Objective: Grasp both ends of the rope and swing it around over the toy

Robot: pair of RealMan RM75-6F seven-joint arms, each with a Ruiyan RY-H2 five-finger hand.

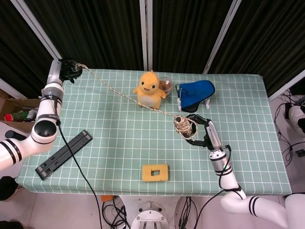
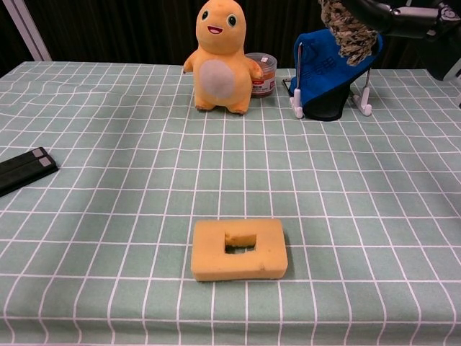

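The orange plush toy (image 1: 150, 89) (image 2: 216, 58) stands upright at the back middle of the table. My left hand (image 1: 66, 70) grips one end of the rope (image 1: 112, 86) above the table's far left corner. The rope runs slanting across in front of the toy's feet to a wound bundle (image 1: 182, 126) (image 2: 349, 29). My right hand (image 1: 199, 128) (image 2: 403, 16) holds that bundle in the air, right of and nearer than the toy. The left hand is out of the chest view.
A yellow sponge block with a hole (image 1: 155, 172) (image 2: 239, 249) lies near the front edge. A blue object on a white stand (image 1: 195, 94) (image 2: 328, 68) and a small jar (image 2: 261, 74) sit right of the toy. A black bar (image 1: 64, 153) (image 2: 21, 169) lies front left.
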